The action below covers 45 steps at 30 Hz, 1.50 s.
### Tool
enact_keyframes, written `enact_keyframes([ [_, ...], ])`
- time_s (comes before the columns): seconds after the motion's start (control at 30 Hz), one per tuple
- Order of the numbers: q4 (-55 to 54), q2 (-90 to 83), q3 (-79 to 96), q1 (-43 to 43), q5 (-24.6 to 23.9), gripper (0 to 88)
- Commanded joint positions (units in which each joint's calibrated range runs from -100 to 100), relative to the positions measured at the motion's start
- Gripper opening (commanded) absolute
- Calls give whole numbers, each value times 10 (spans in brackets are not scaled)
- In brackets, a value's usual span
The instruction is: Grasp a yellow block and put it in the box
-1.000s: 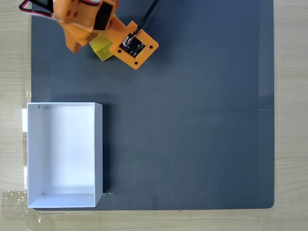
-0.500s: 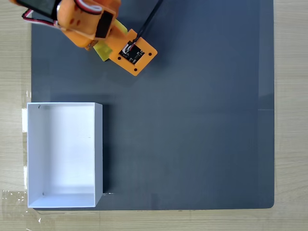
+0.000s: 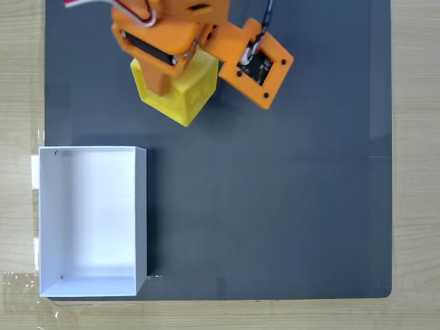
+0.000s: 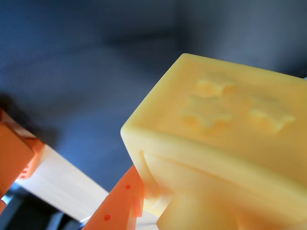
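Yellow block count: one yellow block (image 3: 182, 96), seen in the fixed view at the far left part of the dark mat (image 3: 275, 206), partly under the orange arm.
Box count: one white box (image 3: 140, 213) at the near left, its left side overhanging the mat onto the wooden table (image 3: 416, 172).
Arm count: one orange arm entering from the far edge, with a small circuit board plate (image 3: 260, 67) sticking out to the right of the block.
Gripper: the gripper (image 3: 180, 72) sits on top of the block in the fixed view; in the wrist view an orange finger (image 4: 122, 203) presses against the block's lower left edge, so the jaws are pinching the yellow block.
Block position: far of the box and apart from it, beyond the box's far right corner; it looks large and tilted in the fixed view, which fits being lifted off the mat.
Hidden or cut off: the block's top is covered by the gripper in the fixed view; the second finger cannot be made out. In the wrist view the yellow block (image 4: 230, 143) is blurred and cut off at the right and bottom edges, with star-shaped marks on its face.
Box contents: a plain white inside with nothing in it.
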Motion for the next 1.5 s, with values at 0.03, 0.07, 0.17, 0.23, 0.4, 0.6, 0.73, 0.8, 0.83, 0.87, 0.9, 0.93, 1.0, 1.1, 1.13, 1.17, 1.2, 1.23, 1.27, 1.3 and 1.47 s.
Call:
enact_keyframes([
  [0.03, -8, -127, -84, -73, -1, 210],
  [0.07, -13, -143, -94, -80, -1, 210],
  [0.17, -70, -175, -102, -68, 9, 210],
  [0.23, -126, -176, -99, -30, 31, 210],
  [0.4, -277, -149, -58, 46, 82, 210],
  [0.6, -426, -35, -38, 102, 112, 210],
  [0.73, -507, 57, -39, 122, 125, 210],
  [0.8, -542, 96, -40, 128, 130, 210],
  [0.83, -556, 113, -40, 129, 132, 210],
  [0.87, -569, 130, -43, 130, 135, 210],
  [0.9, -574, 146, -51, 130, 137, 210],
  [0.93, -577, 161, -62, 130, 137, 210],
  [1.0, -580, 193, -88, 130, 137, 210],
  [1.1, -581, 240, -134, 128, 137, 210],
  [1.13, -579, 257, -150, 127, 137, 210],
  [1.17, -577, 271, -164, 126, 139, 210],
  [1.2, -577, 284, -176, 125, 140, 210],
  [1.23, -577, 296, -188, 124, 143, 210],
  [1.27, -577, 307, -197, 124, 147, 210],
  [1.3, -577, 316, -204, 124, 149, 211],
  [1.47, -577, 338, -209, 127, 167, 213],
])
